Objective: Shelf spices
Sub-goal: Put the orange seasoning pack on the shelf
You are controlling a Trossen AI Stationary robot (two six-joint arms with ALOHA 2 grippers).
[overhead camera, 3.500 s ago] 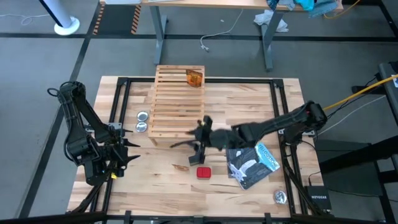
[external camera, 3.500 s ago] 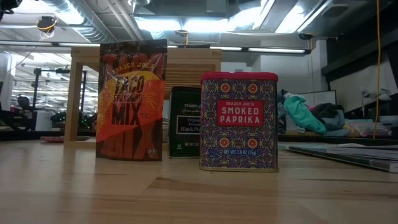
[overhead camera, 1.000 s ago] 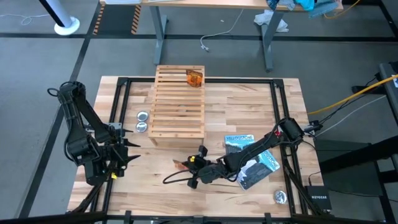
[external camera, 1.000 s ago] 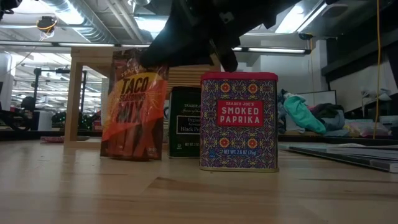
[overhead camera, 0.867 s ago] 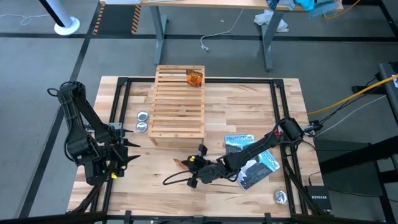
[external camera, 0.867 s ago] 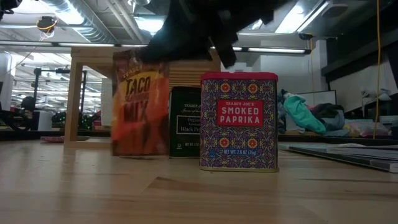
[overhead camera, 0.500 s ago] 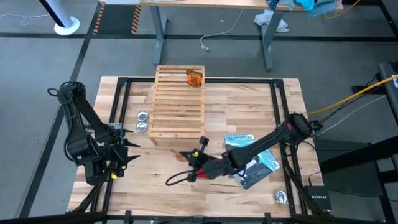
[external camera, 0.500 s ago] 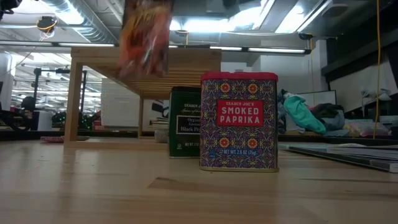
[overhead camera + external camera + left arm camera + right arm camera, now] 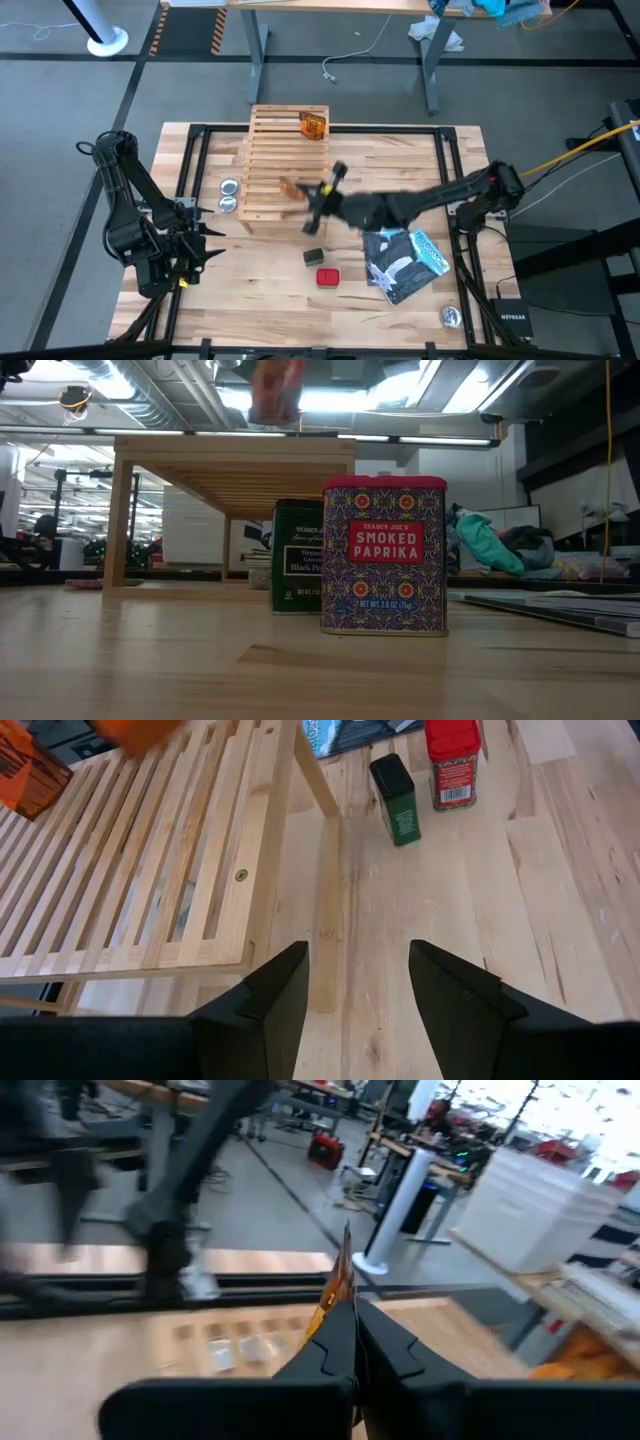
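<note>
An orange-brown spice packet (image 9: 290, 187) hangs over the near right part of the wooden slatted shelf (image 9: 270, 150), with my right gripper (image 9: 302, 191) shut on it; in the low view the packet (image 9: 277, 388) is a blur high above the shelf top (image 9: 235, 455). Another orange packet (image 9: 313, 124) lies on the shelf's far right corner. The dark box (image 9: 313, 257) and the red box (image 9: 327, 276) stand upright on the table near the front. My left gripper (image 9: 355, 980) waits open at the table's left, nothing between its fingers. My right gripper pinches the packet between its two shut fingers (image 9: 330, 1342), at an edge (image 9: 336, 1285) that shows end-on in the right wrist view. The fingers come nearly level from the table's right. The packet is lifted clear, above the shelf's slats.
Two round silver tins (image 9: 229, 195) lie left of the shelf and a third (image 9: 450, 316) at the near right corner. Blue-and-black booklets (image 9: 405, 262) lie right of the boxes. Bare tabletop (image 9: 250, 290) lies between my left gripper and the boxes.
My right gripper has risen from the table beside the two boxes and gone toward the far edge, rolling as it went, carrying the orange packet. The packet has left the tabletop and now hangs over the shelf's near part. Both boxes have stayed put.
</note>
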